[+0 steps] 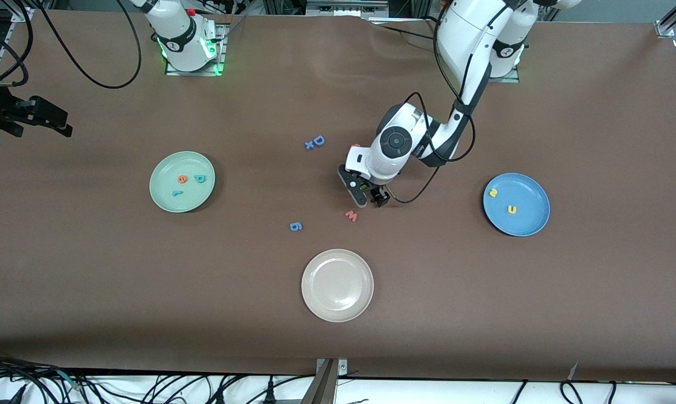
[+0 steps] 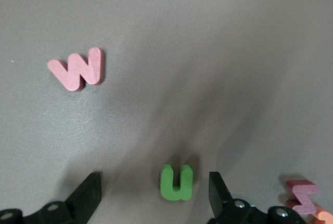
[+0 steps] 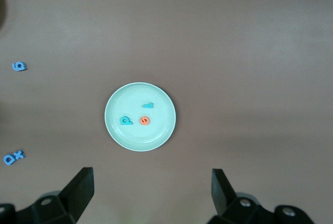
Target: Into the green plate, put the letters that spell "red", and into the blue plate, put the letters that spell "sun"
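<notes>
Now the left gripper (image 1: 369, 197) is hanging low over the middle of the table (image 1: 147, 280), jaws released and spread wide. Its flat black fingers (image 2: 89, 188) are standing on either side of the green n (image 2: 177, 183) without touching it. The n is a small, thick foam letter with rounded corners, lying flat on the matte brown tabletop.

Taking the front view as a clock face around this gripper, a pink w (image 1: 351, 215) of the same soft foam is lying at seven o'clock, a little nearer the camera. A second pink letter (image 2: 302, 195) is showing at the edge of the left wrist view, close by one finger. A blue 6 (image 1: 295, 226) is sitting at eight o'clock. A blue D (image 1: 318, 139) is touching a blue x (image 1: 309, 145) at ten o'clock. A smooth, round beige plate (image 1: 338, 285) is resting at six o'clock, nearest the camera.

At three o'clock, toward the left arm's end, the glossy blue plate (image 1: 531, 221) is holding the yellow s (image 1: 492, 192) and the yellow u (image 1: 511, 210), which are lying apart. At nine o'clock, the pale green plate (image 1: 164, 168) is holding the orange e (image 1: 182, 179), the teal d (image 1: 200, 179) and the teal r (image 1: 177, 193).

The right gripper (image 3: 151, 174) is waiting high over the right arm's end of the table, its jaws also released and wide.
</notes>
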Tool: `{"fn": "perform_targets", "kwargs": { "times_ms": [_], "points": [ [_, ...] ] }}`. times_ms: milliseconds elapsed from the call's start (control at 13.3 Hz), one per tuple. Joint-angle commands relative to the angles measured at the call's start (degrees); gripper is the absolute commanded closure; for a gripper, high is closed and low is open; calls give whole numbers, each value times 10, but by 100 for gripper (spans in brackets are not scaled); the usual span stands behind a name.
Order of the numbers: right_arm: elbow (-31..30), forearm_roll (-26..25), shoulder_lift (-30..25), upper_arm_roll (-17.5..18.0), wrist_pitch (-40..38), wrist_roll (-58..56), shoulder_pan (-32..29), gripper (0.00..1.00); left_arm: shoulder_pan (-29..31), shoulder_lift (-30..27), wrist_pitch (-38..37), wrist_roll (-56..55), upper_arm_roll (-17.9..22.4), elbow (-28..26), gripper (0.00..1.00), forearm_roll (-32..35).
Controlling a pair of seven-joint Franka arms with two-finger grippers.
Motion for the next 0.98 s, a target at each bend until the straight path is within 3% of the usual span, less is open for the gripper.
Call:
{"fn": "perform_targets", "kwargs": {
  "times_ms": [0,604,905],
  "points": [
    [2,-5,-4,-7,-5,0,7,0,-2,-15,-3,-15,-3,-18,9,14],
    [3,-5,5,-18,9,4,22,0,-7,-6,-1,-29,-3,-18,9,44],
    [10,-5,7,-18,5,3,20,0,-9,0,4,-29,-3,-18,14,55]
  ]
}}
